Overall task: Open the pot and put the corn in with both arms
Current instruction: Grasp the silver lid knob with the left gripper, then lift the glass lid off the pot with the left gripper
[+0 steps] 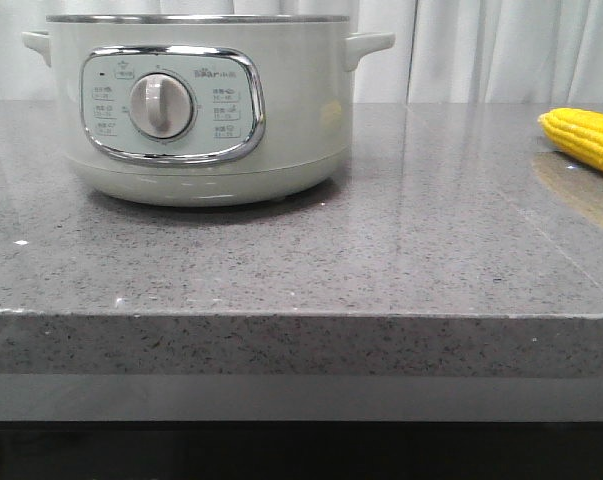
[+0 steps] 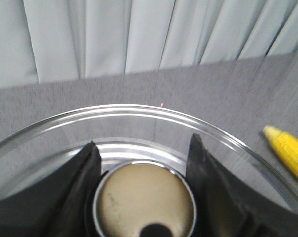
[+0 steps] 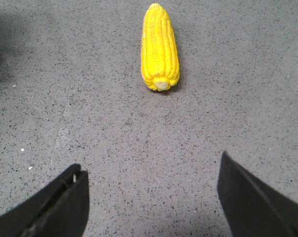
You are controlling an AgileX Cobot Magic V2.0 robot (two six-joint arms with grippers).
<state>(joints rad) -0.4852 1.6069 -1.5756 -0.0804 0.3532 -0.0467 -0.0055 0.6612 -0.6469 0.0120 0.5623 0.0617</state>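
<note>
1. The large round pale grey-green electric pot (image 1: 206,110), with a steel rim, two small side handles and a chrome-framed control panel around a round dial, stands on the speckled grey stone counter (image 1: 381,260) at about ten o'clock in the front view, in front of a pale pleated curtain (image 1: 501,50).
2. The bright yellow corn cob (image 1: 586,138) lies on its side on the counter at three o'clock in the front view, well apart from the pot and cut by the frame edge.
3. In the left wrist view, the left gripper (image 2: 145,148) has its two black fingers (image 2: 82,177) set on either side of a round beige knob (image 2: 145,200) on a clear glass lid (image 2: 139,116). They most likely press the knob.
4. The corn's tip also shows beyond the lid's rim there (image 2: 289,148).
5. In the right wrist view, the right gripper (image 3: 151,192) is spread wide with nothing between its fingers, above bare counter, and the corn (image 3: 159,47) lies ahead of it, untouched.
</note>
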